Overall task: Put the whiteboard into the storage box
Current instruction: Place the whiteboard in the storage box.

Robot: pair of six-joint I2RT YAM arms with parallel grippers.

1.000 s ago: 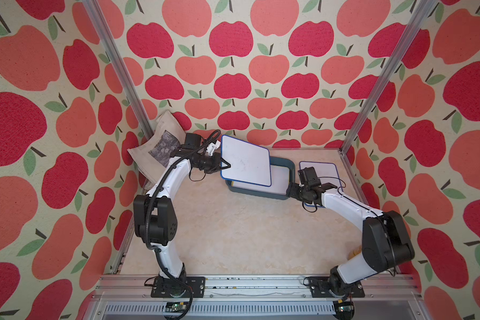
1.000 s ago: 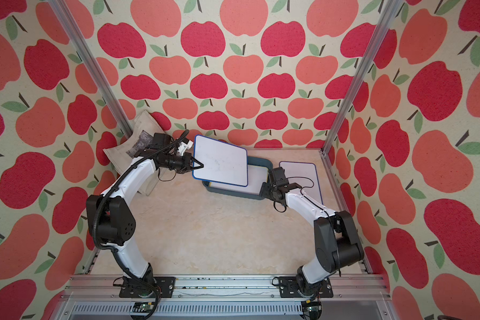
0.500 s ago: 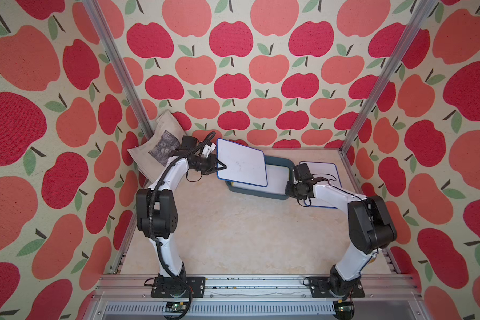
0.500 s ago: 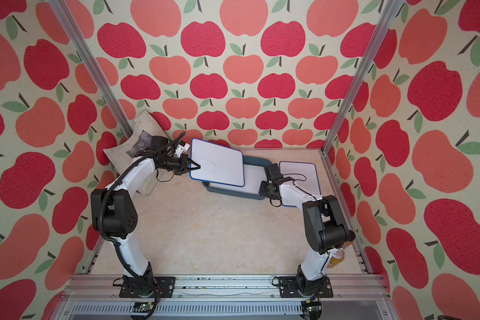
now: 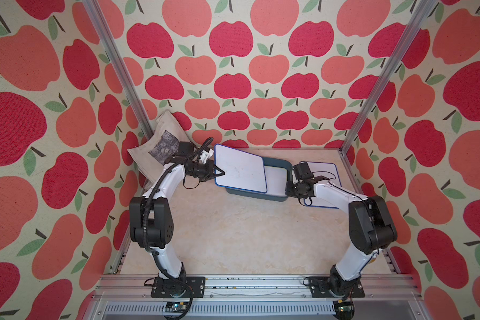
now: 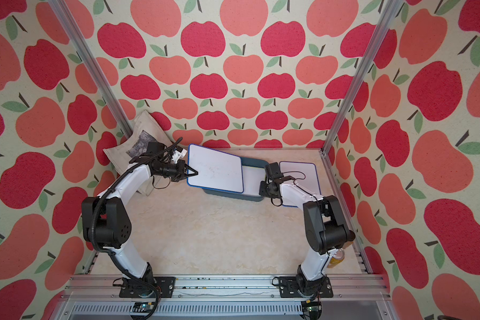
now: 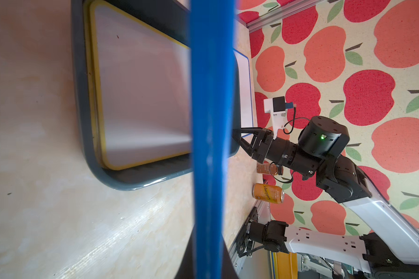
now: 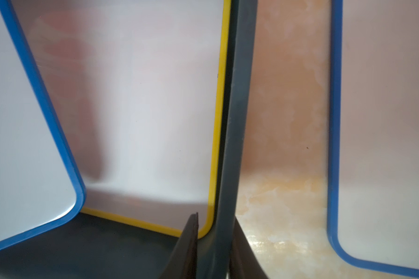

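One teal storage box (image 5: 279, 164) lies long side arm to arm, and I count three whiteboards: a yellow-rimmed whiteboard (image 5: 275, 177) flat inside it, a blue-rimmed whiteboard (image 5: 325, 173) on the table (image 5: 233, 235) just to its right, and the held whiteboard (image 5: 240, 169) tilted above its left half. My left gripper (image 5: 221, 172) is clamped on the held board's left edge, so the board stretches from it rightwards, nearly parallel to the box yet overhanging its left rim; my right gripper (image 5: 288, 190) is pinched onto the box's right wall

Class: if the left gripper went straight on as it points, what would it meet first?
The blue-framed whiteboard held in its jaws; beyond it, probably the right gripper on the storage box rim, depth unclear.
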